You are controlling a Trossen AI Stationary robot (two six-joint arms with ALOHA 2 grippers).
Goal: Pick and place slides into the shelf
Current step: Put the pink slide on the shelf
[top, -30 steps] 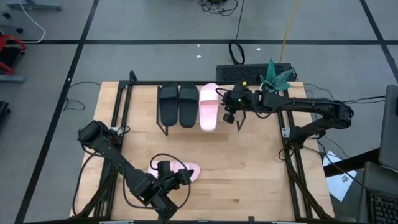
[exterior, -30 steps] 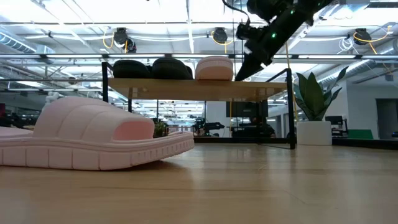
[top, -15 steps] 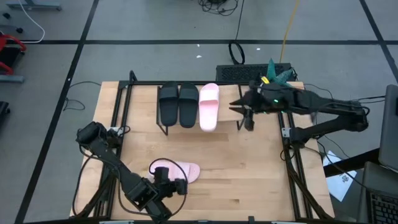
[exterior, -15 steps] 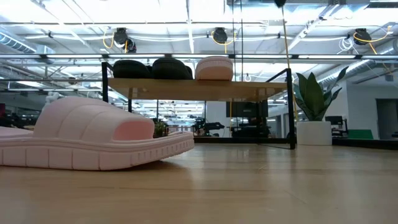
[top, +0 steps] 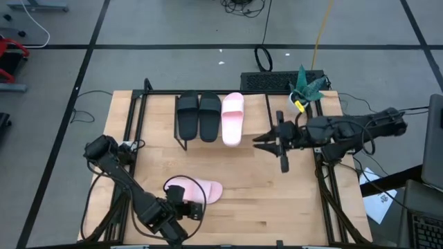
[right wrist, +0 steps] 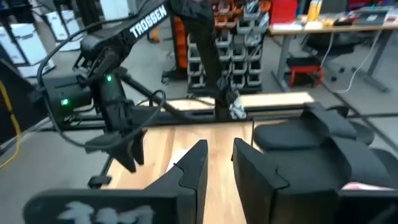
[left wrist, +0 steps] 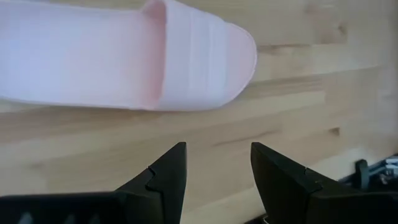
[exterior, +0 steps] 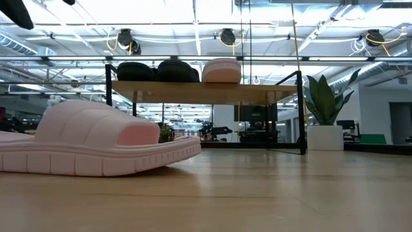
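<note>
Two black slides [top: 198, 116] and one pale pink slide [top: 232, 119] lie side by side on the shelf's top board [top: 255, 114]; they also show in the low view [exterior: 177, 69]. The second pink slide [top: 194, 189] lies sole down on the table near the front edge, and looms large in the low view [exterior: 96, 145]. My left gripper [top: 188, 206] is open just on the near side of this slide, its fingers [left wrist: 168, 171] clear of it. My right gripper [top: 261, 142] is open and empty, to the right of the shelf and a little nearer; it also shows in the right wrist view [right wrist: 219, 162].
The shelf stands on thin black legs [exterior: 300, 113] at the table's far middle. A potted plant [top: 308, 81] stands at the far right corner. Black frame rails [top: 325, 187] run along the table's left and right sides. Bare wood lies between the shelf and the loose slide.
My right gripper has drawn away from the pink slide on the shelf, going toward the table's right and near edges, and has left the low view. My left gripper has backed a little toward the near edge, away from the loose pink slide. No slide has moved.
</note>
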